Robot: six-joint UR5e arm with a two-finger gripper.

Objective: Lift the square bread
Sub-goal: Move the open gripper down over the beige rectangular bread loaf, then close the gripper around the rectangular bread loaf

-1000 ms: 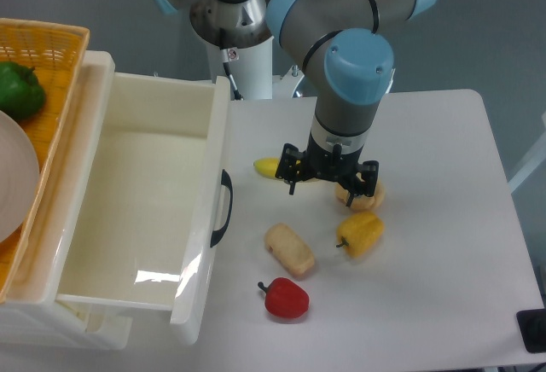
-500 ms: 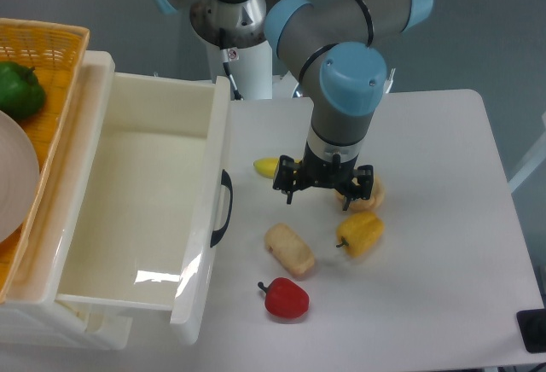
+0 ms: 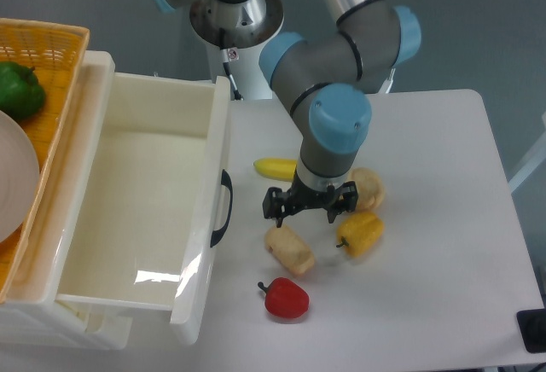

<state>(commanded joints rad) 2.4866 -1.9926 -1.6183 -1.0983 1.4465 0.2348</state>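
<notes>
The square bread (image 3: 290, 249) is a pale beige oblong loaf lying on the white table, just below and a little left of my gripper (image 3: 308, 207). The gripper hangs above the table with its black fingers spread open and nothing between them. Its left finger is above the loaf's upper end and its right finger is near the yellow pepper (image 3: 362, 233). A round tan bun (image 3: 368, 188) sits to the gripper's right, partly hidden by the wrist.
A banana (image 3: 275, 168) lies behind the gripper and a red pepper (image 3: 286, 299) in front of the loaf. An open white drawer (image 3: 136, 210) with a black handle stands at left, beside an orange basket (image 3: 34, 56) holding a green pepper.
The gripper has moved toward the front left, from over the bun to just above the square bread's upper end. The bun is now mostly uncovered.
</notes>
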